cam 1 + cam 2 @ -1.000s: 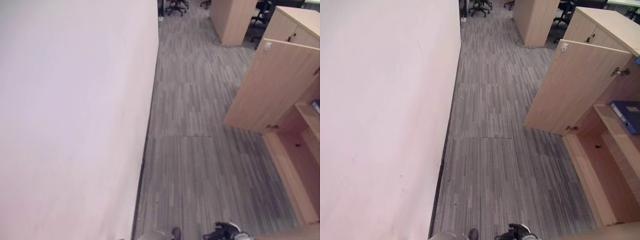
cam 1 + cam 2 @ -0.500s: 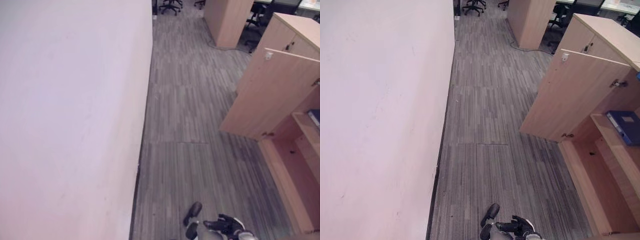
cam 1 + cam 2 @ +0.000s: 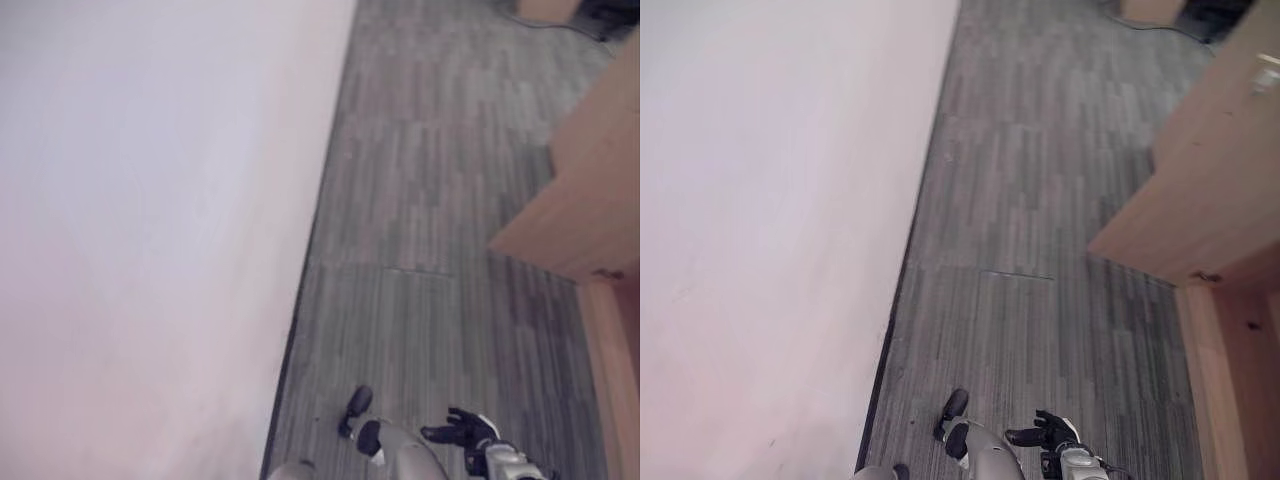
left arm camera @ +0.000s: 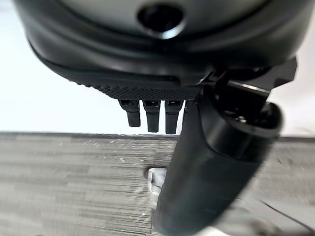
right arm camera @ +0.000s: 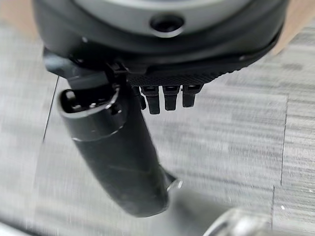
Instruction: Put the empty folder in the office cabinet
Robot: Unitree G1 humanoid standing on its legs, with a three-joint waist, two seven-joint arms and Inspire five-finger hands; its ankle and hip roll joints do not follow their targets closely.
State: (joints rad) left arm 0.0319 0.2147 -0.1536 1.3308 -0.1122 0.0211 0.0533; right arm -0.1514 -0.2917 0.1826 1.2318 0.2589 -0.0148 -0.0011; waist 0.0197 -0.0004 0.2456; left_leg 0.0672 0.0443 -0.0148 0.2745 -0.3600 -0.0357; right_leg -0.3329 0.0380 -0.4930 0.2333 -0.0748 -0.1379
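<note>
Two dark hands hang empty over the floor, each read best from its own wrist. The left hand (image 4: 147, 88) shows a finely dimpled, rubbery palm edge, with its fingers (image 4: 152, 118) hanging straight and blunt in a short row beside a thick, smooth, rounded thumb (image 4: 211, 162); nothing lies between them. The right hand (image 5: 167, 78) looks much the same, its fingers (image 5: 170, 101) straight and slack and its glossy, cylinder-like thumb (image 5: 115, 162) standing apart, closed round nothing. From the head, that right hand also shows low in the scene with its fingers spread loosely above the carpet. The floor (image 3: 430, 200) is grey carpet tile with a fine streaked pattern of lighter and darker stripes, and a thin seam (image 3: 1015, 272) crosses it where tiles meet. On the robot's left rises a broad wall (image 3: 150, 220), pale, flat and matt, with a narrow dark skirting strip (image 3: 902, 290) along its foot. On the right stands the office cabinet, of light, smooth wood-grain board: its door (image 3: 1210, 190) is swung open into the aisle as a large flat slab, and beside the door's lower corner the cabinet's bottom board (image 3: 1240, 380) shows in a warmer tone, edged by a paler strip. Where the folder lies I cannot tell.
</note>
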